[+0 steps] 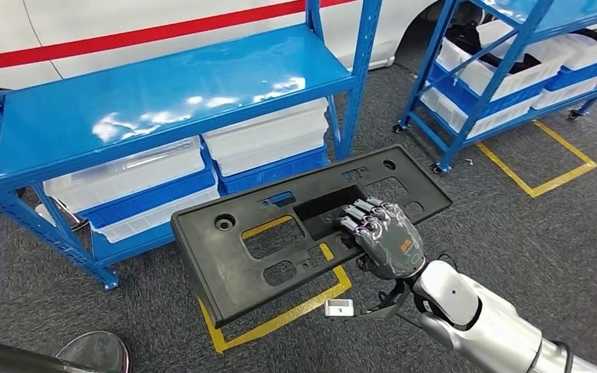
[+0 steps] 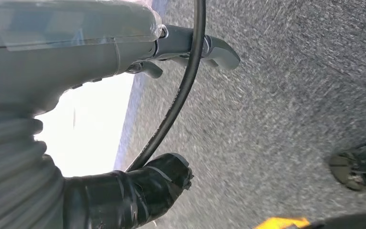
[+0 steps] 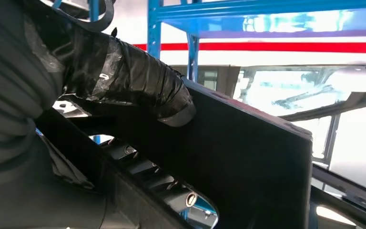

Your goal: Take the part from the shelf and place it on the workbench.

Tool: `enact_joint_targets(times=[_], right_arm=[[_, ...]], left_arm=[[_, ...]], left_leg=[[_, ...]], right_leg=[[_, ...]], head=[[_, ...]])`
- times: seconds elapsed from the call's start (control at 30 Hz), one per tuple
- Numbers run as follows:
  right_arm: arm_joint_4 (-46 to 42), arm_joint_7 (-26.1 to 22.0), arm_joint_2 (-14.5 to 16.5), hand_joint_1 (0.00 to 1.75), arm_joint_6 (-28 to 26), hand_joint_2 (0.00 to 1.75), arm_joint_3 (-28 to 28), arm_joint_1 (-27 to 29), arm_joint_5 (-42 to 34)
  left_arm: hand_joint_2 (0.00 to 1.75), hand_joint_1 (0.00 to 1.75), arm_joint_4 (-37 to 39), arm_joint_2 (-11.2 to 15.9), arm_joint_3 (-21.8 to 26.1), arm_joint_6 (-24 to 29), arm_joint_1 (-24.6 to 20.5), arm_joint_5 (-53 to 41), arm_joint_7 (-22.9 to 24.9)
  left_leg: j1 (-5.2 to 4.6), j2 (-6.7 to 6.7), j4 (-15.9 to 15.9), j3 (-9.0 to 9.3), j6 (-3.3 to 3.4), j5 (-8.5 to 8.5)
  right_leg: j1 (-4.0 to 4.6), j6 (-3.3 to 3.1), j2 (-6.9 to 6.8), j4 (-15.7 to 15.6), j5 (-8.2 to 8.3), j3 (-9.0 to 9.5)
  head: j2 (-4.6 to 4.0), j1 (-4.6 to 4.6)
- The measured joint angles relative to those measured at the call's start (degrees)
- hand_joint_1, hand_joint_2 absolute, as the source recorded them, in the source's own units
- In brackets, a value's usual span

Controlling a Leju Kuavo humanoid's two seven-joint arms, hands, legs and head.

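- Black plastic, flat and full of cut-outs: the part point(image 1: 311, 225) is off the blue shelf point(image 1: 163, 101) and carried in the air over the grey carpet point(image 1: 513, 210), just in front of the rack.
- My right hand point(image 1: 381, 233) holds it, fingers hooked through a central opening, the taped thumb point(image 3: 138, 86) pressed on its underside.
- My left hand point(image 2: 124, 52) holds nothing; how far its fingers are spread I cannot tell.
- I judge pick-up complete; carrying to the tabletop and setting down remain.
- No legible writing or brand anywhere.
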Motion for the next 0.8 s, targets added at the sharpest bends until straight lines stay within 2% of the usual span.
enact_joint_targets(times=[0.07,0.1,0.13,0.17,0.2,0.23,0.27,0.3,0.33,0.37,0.4,0.43,0.47,0.5,0.57,0.6,0.63,0.67,0.7,0.73,0.77,0.8], right_arm=[[0.2,-0.1,0.0,1.75,0.2,1.75,0.1,-0.4,-0.1],[0.3,-0.1,0.0,1.75,0.2,1.75,0.2,-0.5,-0.3],[0.4,-0.2,0.1,1.75,0.4,1.75,0.3,-0.6,-0.4],[0.5,-0.3,0.1,1.75,0.5,1.75,0.3,-0.7,-0.6],[0.6,-0.3,0.1,1.75,0.7,1.75,0.4,-0.9,-0.8],[0.7,-0.3,0.1,1.75,0.9,1.75,0.5,-1.1,-1.0],[0.7,-0.3,0.1,1.75,1.1,1.75,0.6,-1.5,-1.1],[0.7,-0.3,0.1,1.75,1.3,1.75,0.6,-1.8,-1.3],[0.7,-0.3,0.1,1.75,1.4,1.75,0.7,-2.1,-1.4],[0.8,-0.4,0.2,1.75,1.6,1.75,0.7,-2.4,-1.7],[0.8,-0.4,0.2,1.75,1.8,1.75,0.8,-2.6,-1.9],[0.9,-0.4,0.2,1.75,2.0,1.75,0.8,-2.7,-2.0],[1.0,-0.5,0.2,1.75,2.3,1.75,0.9,-3.0,-2.1],[1.1,-0.5,0.2,1.75,2.5,1.75,1.0,-3.2,-2.1],[1.2,-0.6,0.3,1.75,2.9,1.75,1.2,-3.9,-2.2],[1.3,-0.6,0.4,1.75,3.0,1.75,1.4,-4.2,-2.2],[1.4,-0.6,0.5,1.75,3.1,1.75,1.5,-4.4,-2.3],[1.5,-0.6,0.5,1.75,3.2,1.75,1.7,-4.5,-2.4],[1.6,-0.6,0.5,1.75,3.2,1.75,1.8,-4.6,-2.5],[1.8,-0.6,0.5,1.75,3.3,1.75,1.9,-4.8,-2.6],[1.9,-0.7,0.6,1.75,3.4,1.75,2.0,-4.9,-2.7],[2.0,-0.7,0.6,1.75,3.5,1.75,2.2,-5.2,-2.8]], left_arm=[[1.75,0.0,0.0,0.0,0.0,0.0,0.1,0.1,0.0],[1.75,0.0,0.0,0.0,0.0,0.0,0.1,0.1,0.0],[1.75,0.0,0.0,0.0,0.0,0.0,0.1,0.1,0.0],[1.75,0.0,0.0,0.0,0.0,0.0,0.1,0.2,0.0],[1.75,0.0,0.0,0.0,0.0,0.0,0.0,0.2,-0.1],[1.75,0.0,0.0,0.0,0.0,0.0,-0.1,0.3,-0.1],[1.75,0.0,-0.1,0.0,0.0,0.0,-0.2,0.3,-0.1],[1.75,0.0,-0.1,0.1,0.0,0.0,-0.2,0.3,-0.1],[1.75,0.0,-0.1,0.1,0.0,0.0,-0.3,0.3,-0.1],[1.75,0.0,-0.2,0.1,0.0,0.0,-0.3,0.4,-0.1],[1.75,0.0,-0.2,0.0,0.0,0.0,-0.3,0.4,-0.1],[1.75,0.0,-0.2,0.0,0.0,0.0,-0.3,0.5,-0.1],[1.75,0.0,-0.2,0.0,0.0,0.0,-0.1,0.5,-0.1],[1.75,0.0,-0.2,0.0,0.0,-0.1,0.0,0.5,-0.2],[1.75,0.0,-0.2,-0.1,0.0,-0.1,0.2,0.5,-0.6],[1.75,0.0,-0.2,-0.1,0.0,-0.2,0.4,0.6,-1.0],[1.75,0.0,-0.2,0.0,0.0,-0.2,0.5,0.6,-1.3],[1.75,0.0,-0.2,0.0,0.0,-0.3,0.6,0.6,-1.5],[1.75,0.0,-0.2,0.0,0.0,-0.3,0.6,0.6,-1.6],[1.75,0.0,-0.2,0.0,0.0,-0.3,0.6,0.6,-1.7],[1.75,0.0,-0.2,0.1,0.0,-0.4,0.5,0.6,-1.7],[1.75,0.0,-0.2,0.2,0.0,-0.4,0.5,0.6,-1.8]], left_leg=[[0.13,1.78,0.1,-1.73,0.2,1.41],[0.14,2.66,0.5,-2.83,0.06,1.94],[0.16,3.52,1.0,-4.04,-0.08,2.39],[0.21,4.32,1.7,-5.32,-0.29,2.79],[0.31,5.06,2.5,-6.63,-0.56,3.12],[0.39,5.7,3.4,-7.8,-0.86,3.39],[0.4,6.22,4.2,-8.83,-1.19,3.59],[0.36,6.71,4.9,-9.55,-1.54,3.78],[0.29,7.17,5.4,-9.95,-1.91,4.05],[0.3,7.66,5.5,-10.19,-2.31,4.48],[0.39,8.18,5.4,-10.29,-2.73,5.03],[0.61,8.07,5.4,-10.48,-3.22,5.13],[0.82,7.09,6.0,-10.89,-3.69,4.04],[0.96,5.57,7.5,-11.49,-4.04,1.77],[1.07,2.41,13.4,-12.98,-4.3,-4.63],[1.06,1.79,17.0,-13.55,-4.21,-6.71],[1.04,1.53,19.9,-13.74,-4.05,-7.24],[1.0,1.42,21.6,-13.34,-3.8,-6.4],[0.92,1.25,21.4,-12.11,-3.46,-4.64],[0.75,0.67,19.3,-9.93,-3.01,-2.91],[0.54,-0.64,15.5,-6.76,-2.43,-2.21],[0.32,-1.95,10.7,-3.3,-1.87,-2.48]], right_leg=[[-0.21,0.35,-2.45,6.5,-6.27,-1.52],[-0.46,0.73,-3.01,10.2,-8.08,-2.01],[-0.77,1.17,-3.29,13.1,-8.28,-2.02],[-1.09,1.6,-3.48,14.5,-7.14,-1.36],[-1.39,2.0,-3.77,14.2,-5.36,0.23],[-1.67,2.36,-4.41,11.9,-4.19,2.74],[-1.62,2.68,-5.54,8.3,-4.55,5.83],[-1.42,2.5,-6.5,4.7,-5.67,8.49],[-1.14,2.13,-7.25,1.8,-7.0,10.17],[-0.67,1.52,-7.47,0.2,-7.84,10.77],[-0.48,0.65,-7.07,-0.2,-7.57,10.29],[-0.42,0.01,-6.7,-0.4,-6.89,9.62],[-0.37,-0.68,-6.26,-0.4,-6.09,8.84],[-0.43,-1.31,-5.86,-0.5,-5.22,7.94],[-0.26,-2.14,-4.69,-0.6,-3.64,6.01],[-0.09,-2.34,-4.0,-0.6,-2.87,5.02],[0.1,-2.41,-3.23,-0.6,-2.09,4.01],[0.26,-2.4,-2.51,-0.6,-1.24,3.02],[0.38,-2.35,-1.84,-0.5,-0.43,2.05],[0.44,-2.25,-1.17,-0.5,0.35,1.17],[0.44,-2.1,-0.56,-0.5,1.05,0.49],[0.47,-1.9,0.07,-0.4,1.69,0.0]], head=[[-0.01,0.01],[-0.01,-0.01],[-0.02,0.0],[-0.02,0.0],[-0.02,0.0],[-0.02,0.01],[-0.01,0.03],[0.0,-0.01],[0.0,-0.03],[0.01,-0.07],[0.01,-0.13],[-0.01,-0.12],[0.0,-0.14],[0.0,-0.15],[0.0,-0.15],[-0.01,-0.15],[-0.01,-0.15],[-0.01,-0.15],[-0.01,-0.15],[0.0,-0.15],[0.01,-0.15],[0.01,-0.15]])
